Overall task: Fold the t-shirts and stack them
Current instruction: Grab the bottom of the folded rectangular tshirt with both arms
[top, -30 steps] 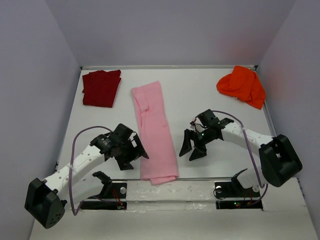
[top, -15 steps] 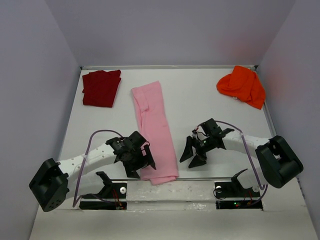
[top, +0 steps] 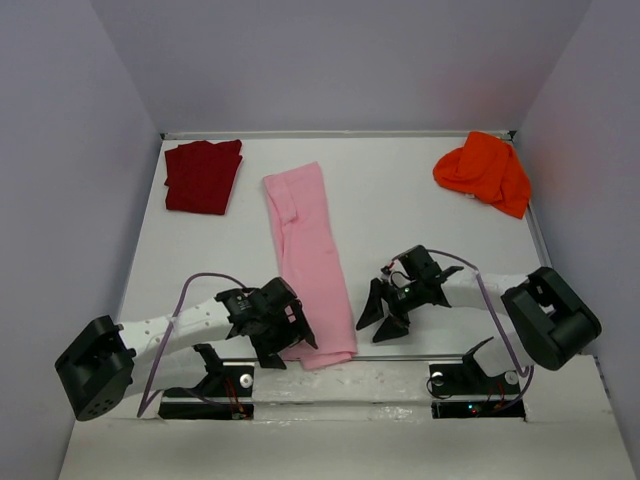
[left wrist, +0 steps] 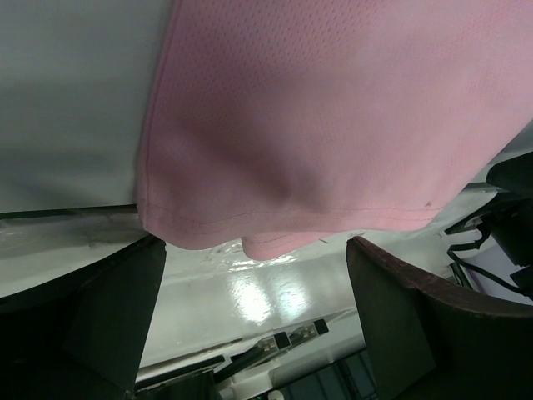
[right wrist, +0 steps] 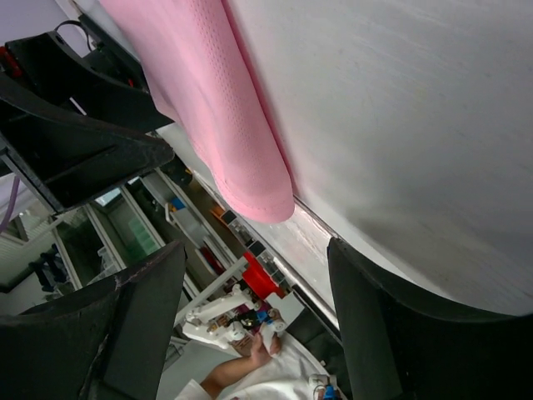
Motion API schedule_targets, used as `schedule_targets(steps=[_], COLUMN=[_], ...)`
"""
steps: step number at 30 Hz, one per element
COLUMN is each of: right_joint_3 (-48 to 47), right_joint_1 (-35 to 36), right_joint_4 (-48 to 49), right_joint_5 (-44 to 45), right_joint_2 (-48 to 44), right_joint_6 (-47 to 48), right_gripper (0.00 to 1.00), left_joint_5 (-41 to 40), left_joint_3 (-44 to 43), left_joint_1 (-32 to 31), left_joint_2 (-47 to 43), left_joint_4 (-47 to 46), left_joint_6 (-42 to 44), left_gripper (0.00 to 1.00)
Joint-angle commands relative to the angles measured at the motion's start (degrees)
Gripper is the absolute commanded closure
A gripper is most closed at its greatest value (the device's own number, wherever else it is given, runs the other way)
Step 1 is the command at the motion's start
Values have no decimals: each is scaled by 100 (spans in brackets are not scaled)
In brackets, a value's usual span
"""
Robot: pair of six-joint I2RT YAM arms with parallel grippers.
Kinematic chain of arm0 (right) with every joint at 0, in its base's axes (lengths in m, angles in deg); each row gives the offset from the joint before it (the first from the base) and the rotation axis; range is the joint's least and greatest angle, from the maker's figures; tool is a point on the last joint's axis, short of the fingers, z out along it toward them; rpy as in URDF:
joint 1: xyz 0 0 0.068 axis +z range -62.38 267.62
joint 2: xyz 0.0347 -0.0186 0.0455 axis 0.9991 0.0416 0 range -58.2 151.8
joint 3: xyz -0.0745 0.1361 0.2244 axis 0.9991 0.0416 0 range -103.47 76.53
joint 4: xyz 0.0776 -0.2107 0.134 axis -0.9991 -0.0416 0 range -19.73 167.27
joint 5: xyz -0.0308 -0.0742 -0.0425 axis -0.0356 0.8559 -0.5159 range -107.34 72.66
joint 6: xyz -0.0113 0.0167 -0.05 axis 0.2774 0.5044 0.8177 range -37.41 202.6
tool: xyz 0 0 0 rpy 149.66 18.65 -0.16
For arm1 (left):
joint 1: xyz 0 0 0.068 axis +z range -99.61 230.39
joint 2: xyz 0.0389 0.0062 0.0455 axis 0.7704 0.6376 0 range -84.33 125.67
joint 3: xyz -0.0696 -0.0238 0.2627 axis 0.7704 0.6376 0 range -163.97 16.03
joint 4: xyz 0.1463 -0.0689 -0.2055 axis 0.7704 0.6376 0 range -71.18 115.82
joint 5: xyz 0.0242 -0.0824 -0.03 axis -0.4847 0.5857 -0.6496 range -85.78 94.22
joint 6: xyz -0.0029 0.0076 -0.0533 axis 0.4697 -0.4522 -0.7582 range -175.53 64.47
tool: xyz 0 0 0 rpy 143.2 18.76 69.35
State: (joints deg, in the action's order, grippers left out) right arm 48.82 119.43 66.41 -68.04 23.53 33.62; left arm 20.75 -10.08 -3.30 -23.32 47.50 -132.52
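Three t-shirts lie on a smooth white table (top: 420, 210). The light pink t-shirt (top: 308, 260), a fine pitted knit folded into a long narrow strip, runs from mid-table to the near edge. The dark red t-shirt (top: 203, 175) sits as a flat folded rectangle at the far left corner, and the orange t-shirt (top: 484, 172) is a rumpled heap far right. The left gripper (top: 290, 347), jaws wide apart, flanks the pink strip's stitched near hem. The right gripper (top: 382, 318), jaws also apart, hangs over bare table just beside that strip.

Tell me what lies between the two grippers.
In the top view, the near end of the folded light pink cloth t-shirt lies between the left gripper and right gripper, plus bare white table.
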Motion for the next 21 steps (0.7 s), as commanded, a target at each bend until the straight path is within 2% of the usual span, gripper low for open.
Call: schedule_targets(steps=[1,9,11,21], right_joint_3=[-7,-130,-156,-227], right_joint_1=[150,439,493,827], right_joint_4=[663,1250,1419,1753], right_joint_5=[-186,-239,-256,-221], right_joint_2=[246,677,817,1002], right_joint_6=[-235,-481,-534,-842], right_gripper=[26,28,28,29], left_joint_5=[-80,-273,-309,-361], left_joint_3=[36,203,203,-175], left_joint_1=[-106,-159,-194,-537], left_joint_2=[-2,77,191,973], left_joint_4=[-170,-618,-785,-1102], left_joint_6=[-308,-562,-598,-712], left_gripper=[1,1,7,7])
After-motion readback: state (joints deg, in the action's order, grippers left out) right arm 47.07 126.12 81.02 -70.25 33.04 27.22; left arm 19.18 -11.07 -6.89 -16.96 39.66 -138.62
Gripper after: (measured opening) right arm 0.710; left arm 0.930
